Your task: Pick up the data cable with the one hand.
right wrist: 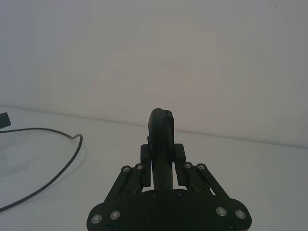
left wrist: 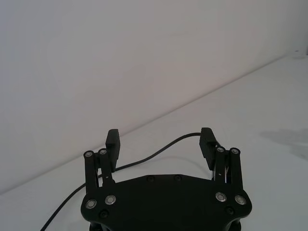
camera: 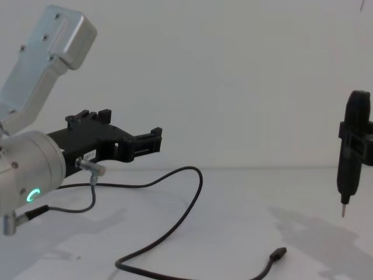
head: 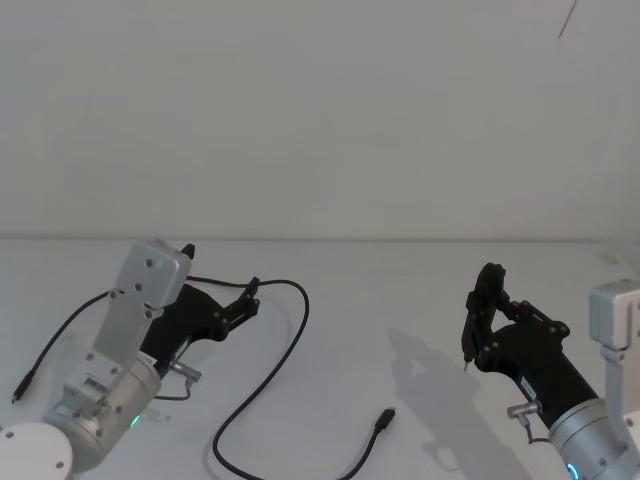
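The left claw hangs above the white surface on the robot's left, its two fingers spread wide with nothing between them. The data cable lies on the surface. One stretch passes just below and past the left claw's fingertips, apart from them as the chest view shows. From there it bends round to the right and runs back toward the robot on a long slant. It makes a tight turn at the near edge and then heads off to the right. Its free end carries a small dark plug, which lies flat in the open middle ground between the two arms, with its long axis aimed away from the robot and a little to the right. The right claw is held up well to the right, clamped narrow around a slim black tool that stands nearly upright, its thin metal tip pointing down clear of the surface.
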You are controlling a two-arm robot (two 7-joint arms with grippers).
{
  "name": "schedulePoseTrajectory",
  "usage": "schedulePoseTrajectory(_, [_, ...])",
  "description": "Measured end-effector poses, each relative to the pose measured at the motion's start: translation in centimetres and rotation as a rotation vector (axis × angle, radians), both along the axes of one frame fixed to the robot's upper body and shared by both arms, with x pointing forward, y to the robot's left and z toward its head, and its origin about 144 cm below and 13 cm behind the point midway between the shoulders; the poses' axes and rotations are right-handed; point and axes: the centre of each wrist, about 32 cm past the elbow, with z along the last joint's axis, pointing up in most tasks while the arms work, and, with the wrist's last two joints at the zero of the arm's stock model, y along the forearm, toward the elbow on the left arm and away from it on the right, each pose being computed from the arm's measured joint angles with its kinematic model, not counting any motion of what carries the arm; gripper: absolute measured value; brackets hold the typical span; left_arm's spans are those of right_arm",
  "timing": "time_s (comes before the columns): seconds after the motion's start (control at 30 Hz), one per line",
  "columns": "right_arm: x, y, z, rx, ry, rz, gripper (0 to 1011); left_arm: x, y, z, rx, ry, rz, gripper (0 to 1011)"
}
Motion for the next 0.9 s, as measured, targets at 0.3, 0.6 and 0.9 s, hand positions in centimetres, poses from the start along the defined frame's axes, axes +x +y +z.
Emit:
schedulePoseTrajectory(0.3, [0.0, 0.0, 0.0, 0.000, 0.000, 0.000, 283, 0.2, 0.4, 0.5, -0.001, 0.010, -0.070, 1001])
schedulePoseTrajectory(0.6, [0.0, 0.0, 0.0, 0.000, 0.000, 0.000, 283, 0.1, 1.5, 1.5, 0.010, 0.034, -0.195, 1001])
schedulePoseTrajectory(0.9, [0.0, 0.0, 0.0, 0.000, 0.000, 0.000, 283, -0.1, 2.8, 2.6, 0.026, 0.073, -0.321, 1001])
